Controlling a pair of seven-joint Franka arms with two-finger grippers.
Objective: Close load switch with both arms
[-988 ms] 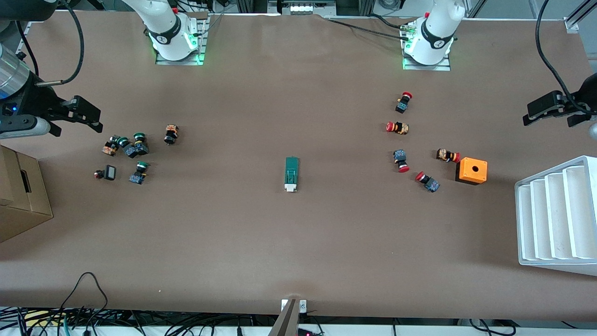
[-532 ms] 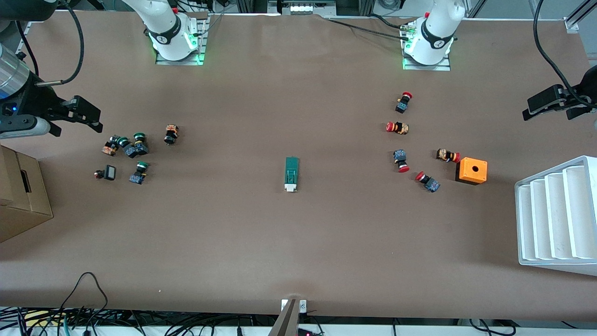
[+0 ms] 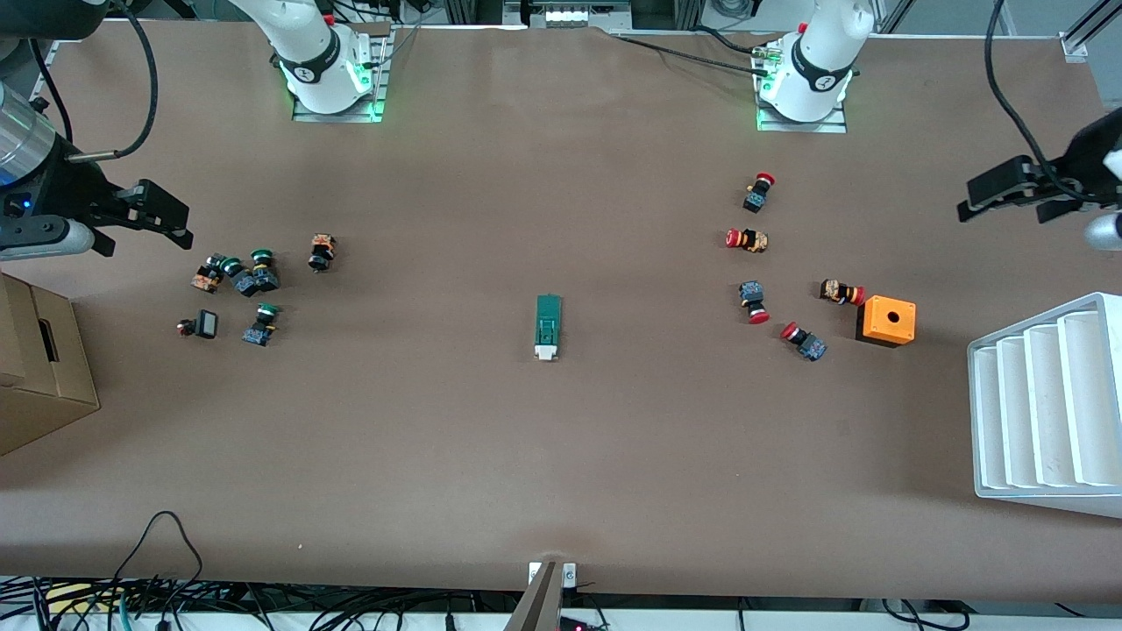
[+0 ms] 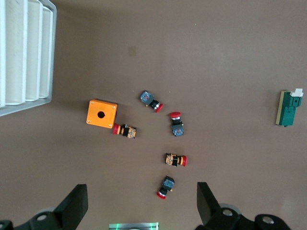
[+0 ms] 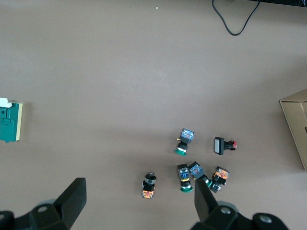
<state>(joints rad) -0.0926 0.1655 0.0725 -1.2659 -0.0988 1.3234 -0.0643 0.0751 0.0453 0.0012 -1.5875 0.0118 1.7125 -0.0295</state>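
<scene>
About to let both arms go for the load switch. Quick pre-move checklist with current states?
1. Load switch lying flat in open table, white tab end toward the front camera: ok.
2. Nothing touching or crowding the switch: ok.
3. Left gripper open and empty, up over the left arm's end of the table: ok.
4. Right gripper open and empty, up near the green-capped buttons: ok.
5. Red-capped buttons and orange box lie between the left gripper and the switch; clearance on the way in: cannot tell.
6. Switch visible in both wrist views: ok.
</scene>
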